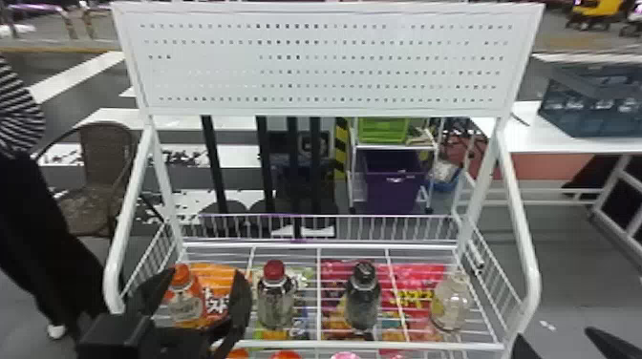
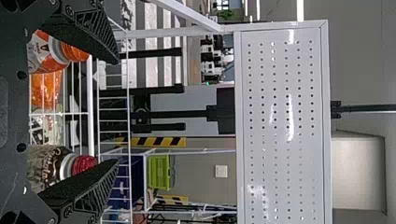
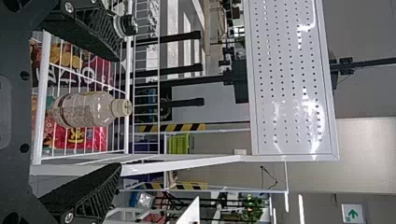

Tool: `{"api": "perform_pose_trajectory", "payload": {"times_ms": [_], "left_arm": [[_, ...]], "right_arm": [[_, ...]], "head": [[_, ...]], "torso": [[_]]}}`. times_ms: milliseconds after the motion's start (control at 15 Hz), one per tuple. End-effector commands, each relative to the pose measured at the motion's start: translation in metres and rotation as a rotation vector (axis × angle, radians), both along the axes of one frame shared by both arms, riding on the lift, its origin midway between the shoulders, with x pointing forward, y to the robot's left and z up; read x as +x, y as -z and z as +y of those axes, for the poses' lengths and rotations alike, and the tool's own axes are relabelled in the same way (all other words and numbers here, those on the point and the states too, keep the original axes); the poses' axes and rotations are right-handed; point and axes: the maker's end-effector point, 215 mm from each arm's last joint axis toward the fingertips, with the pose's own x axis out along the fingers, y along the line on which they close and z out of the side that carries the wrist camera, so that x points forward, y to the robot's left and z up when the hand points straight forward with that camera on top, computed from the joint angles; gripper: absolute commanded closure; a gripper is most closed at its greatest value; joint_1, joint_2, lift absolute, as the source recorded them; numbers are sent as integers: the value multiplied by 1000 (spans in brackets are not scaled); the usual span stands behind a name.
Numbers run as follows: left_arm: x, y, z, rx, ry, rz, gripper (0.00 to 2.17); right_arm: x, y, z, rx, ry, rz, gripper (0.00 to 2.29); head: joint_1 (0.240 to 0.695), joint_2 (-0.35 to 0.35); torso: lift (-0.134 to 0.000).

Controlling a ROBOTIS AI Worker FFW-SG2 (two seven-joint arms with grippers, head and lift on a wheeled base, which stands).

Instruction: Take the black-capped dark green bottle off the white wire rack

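I have the dark green bottle [image 1: 363,296] standing upright on the white wire rack [image 1: 372,344], with the red-capped bottle [image 1: 276,296] at its nine o'clock and the pale-capped bottle [image 1: 450,303] at its three.

My guess is thin plastic with drink inside: some weight to it, sturdy enough, but walls that would give under a hard squeeze and feel slick. I'd take it round the middle of the body, below the shoulder—the black cap [image 1: 364,270] is small, hard and a poor handle. Then straight up, so the base doesn't snag on the wires.

My right gripper [image 3: 120,112] has its fingers spread around nothing, between three and four o'clock of the bottle in the head view. My left gripper [image 2: 116,111], out towards nine, is also parted and empty.
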Motion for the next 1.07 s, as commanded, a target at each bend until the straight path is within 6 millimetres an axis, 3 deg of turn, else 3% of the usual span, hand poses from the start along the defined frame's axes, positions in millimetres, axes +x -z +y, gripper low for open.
{"api": "perform_pose_trajectory", "payload": {"times_ms": [0, 533, 667, 1000], "left_arm": [[0, -1, 0, 0, 0, -2, 140], [0, -2, -1, -3, 2, -2, 140], [-1, -2, -1, -4, 2, -2, 140], [0, -3, -1, 1, 1, -7, 140]], "right_arm": [[0, -1, -2, -5, 0, 0, 90], [-2, -2, -1, -7, -5, 3, 90], [1, 9, 2, -13, -8, 6, 93], [28, 89, 80, 4, -121, 1, 93]], "head": [[499, 0], [499, 0], [499, 0], [499, 0]], "torso": [[0], [0], [0], [0]]}}
